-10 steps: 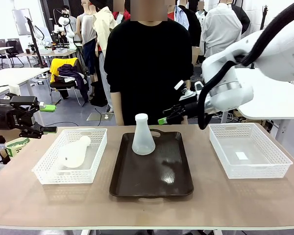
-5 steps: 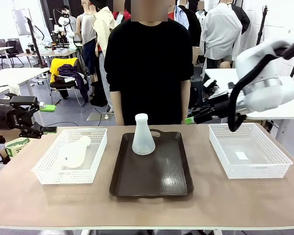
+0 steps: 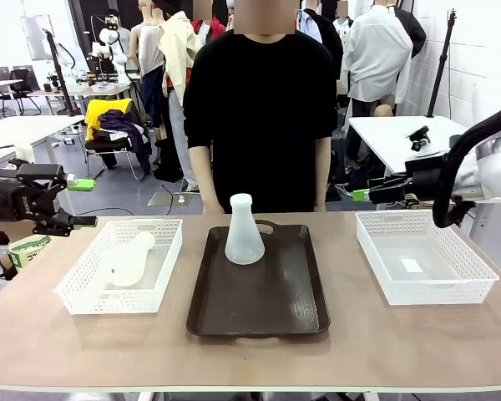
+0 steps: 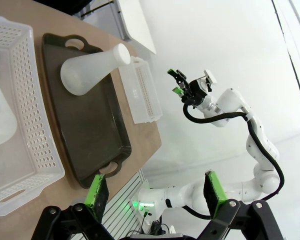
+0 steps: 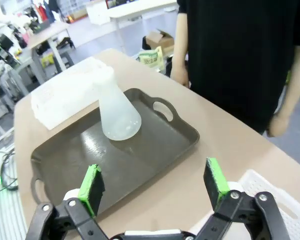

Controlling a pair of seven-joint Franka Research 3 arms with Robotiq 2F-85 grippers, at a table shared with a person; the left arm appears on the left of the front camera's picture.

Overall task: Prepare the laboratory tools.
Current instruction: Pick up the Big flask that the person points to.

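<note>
Pulling back toward the surface's right edge, the right pincer [image 3: 363, 195] is hanging spread wide, holding nothing. The left pincer [image 3: 82, 203] is waiting past the left edge, also spread and empty. Two cloudy white cone-shaped flasks are showing. The standing flask [image 3: 244, 234] is sitting on the one dark tray [image 3: 259, 313] near the far edge. The lying flask [image 3: 127, 261] is resting in the left basket [image 3: 83, 296], one of two white mesh ones, partly hidden by its wall.

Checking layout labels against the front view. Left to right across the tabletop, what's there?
left white basket holding the lying flask → dark tray with the upright flask standing at its far end → right white basket
</note>
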